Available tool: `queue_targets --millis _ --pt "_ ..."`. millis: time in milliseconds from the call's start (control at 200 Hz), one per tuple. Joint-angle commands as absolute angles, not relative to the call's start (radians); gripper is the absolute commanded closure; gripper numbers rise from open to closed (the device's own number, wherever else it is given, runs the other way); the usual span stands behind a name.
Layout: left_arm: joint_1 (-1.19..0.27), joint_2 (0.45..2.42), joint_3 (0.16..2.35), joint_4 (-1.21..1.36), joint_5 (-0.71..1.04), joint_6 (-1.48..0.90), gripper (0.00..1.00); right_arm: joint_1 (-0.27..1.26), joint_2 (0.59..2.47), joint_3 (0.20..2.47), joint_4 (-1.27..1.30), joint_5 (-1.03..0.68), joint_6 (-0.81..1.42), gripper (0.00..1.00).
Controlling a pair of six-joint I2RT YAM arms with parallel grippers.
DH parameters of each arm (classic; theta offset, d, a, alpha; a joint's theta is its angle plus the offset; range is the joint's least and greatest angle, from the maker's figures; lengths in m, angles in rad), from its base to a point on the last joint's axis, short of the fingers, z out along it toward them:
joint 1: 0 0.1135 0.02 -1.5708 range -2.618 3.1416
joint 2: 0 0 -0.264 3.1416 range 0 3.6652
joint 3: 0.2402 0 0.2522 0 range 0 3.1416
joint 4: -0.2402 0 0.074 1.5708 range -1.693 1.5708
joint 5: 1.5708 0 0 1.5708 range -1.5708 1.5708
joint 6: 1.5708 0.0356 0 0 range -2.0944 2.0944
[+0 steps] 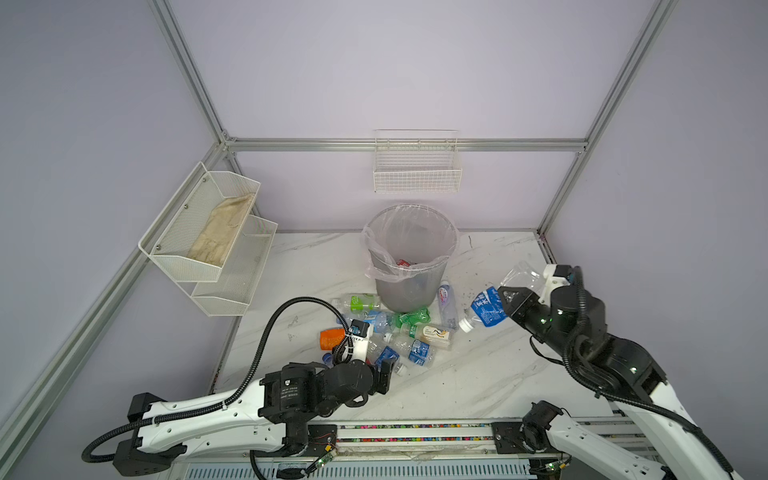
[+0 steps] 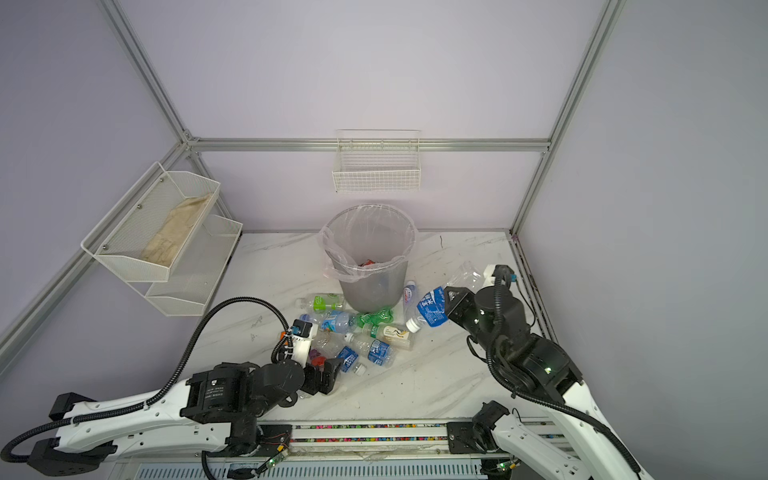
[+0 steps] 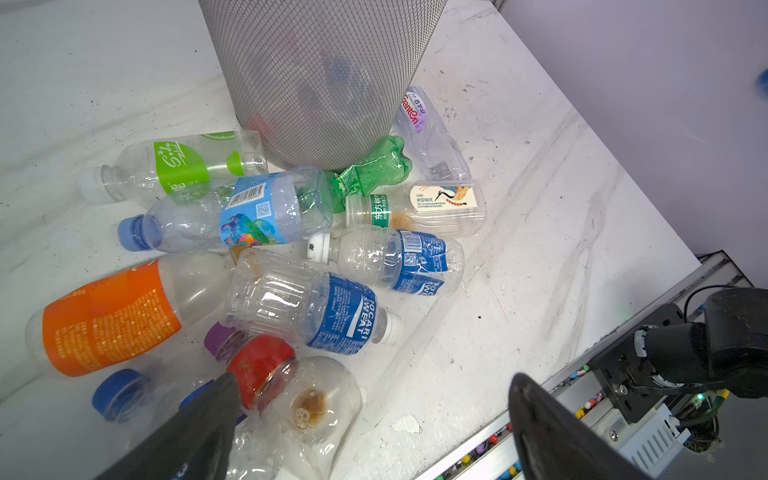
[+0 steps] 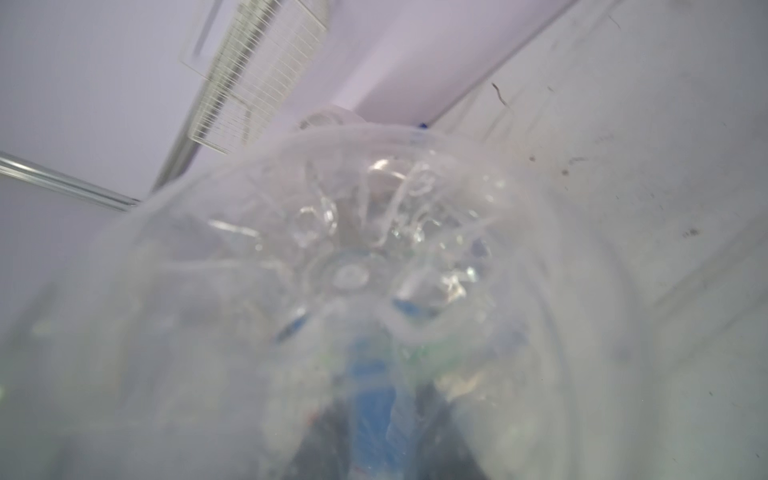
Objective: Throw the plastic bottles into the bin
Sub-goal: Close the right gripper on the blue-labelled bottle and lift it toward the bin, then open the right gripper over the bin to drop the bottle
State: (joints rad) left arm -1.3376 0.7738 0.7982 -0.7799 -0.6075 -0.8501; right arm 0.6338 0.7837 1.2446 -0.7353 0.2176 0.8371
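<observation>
In front of the bin (image 1: 409, 286) and to its left, the left fingers (image 3: 195, 432) stand wide apart and empty over the near edge of a heap of plastic bottles (image 1: 386, 332). The heap lies on the counter (image 1: 478, 374) against the bin's near side. Right of the bin, the right fingers (image 1: 513, 301) are clamped on a crumpled blue-labelled bottle (image 1: 486, 309), white cap tilted downward.
</observation>
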Motion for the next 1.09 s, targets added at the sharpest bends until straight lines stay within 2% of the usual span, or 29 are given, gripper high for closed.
queue_targets --millis 0,365,670,820,965,1025,1050,1070,1090 --pt "-1.342 0.754 0.75 -0.776 -0.64 -0.877 0.01 0.632 0.904 1.417 -0.745 0.218 0.631 1.0" --pt "-1.342 0.701 0.725 -0.776 -0.632 -0.903 0.01 0.632 1.189 1.833 -0.774 0.205 0.487 1.0" --pt "-1.342 0.666 0.727 -0.827 -0.626 -0.928 0.02 0.632 1.368 2.012 -0.767 0.239 0.457 1.0" --pt "-1.342 0.674 0.736 -0.833 -0.624 -0.927 0.02 0.632 1.522 2.096 -0.759 0.226 0.451 1.0" --pt "-1.342 0.681 0.743 -0.838 -0.623 -0.929 0.02 0.633 1.664 2.174 -0.769 0.241 0.435 0.95" --pt "-1.342 0.681 0.747 -0.841 -0.624 -0.932 0.02 0.632 1.738 2.222 -0.796 0.228 0.411 0.88" --pt "-1.342 0.681 0.749 -0.843 -0.624 -0.933 0.02 0.632 1.774 2.259 -0.814 0.218 0.404 0.77" --pt "-1.342 0.681 0.751 -0.845 -0.626 -0.933 0.02 0.632 1.808 2.302 -0.848 0.213 0.404 0.59" --pt "-1.342 0.68 0.753 -0.847 -0.626 -0.934 0.02 0.632 1.844 2.349 -0.887 0.209 0.404 0.47"
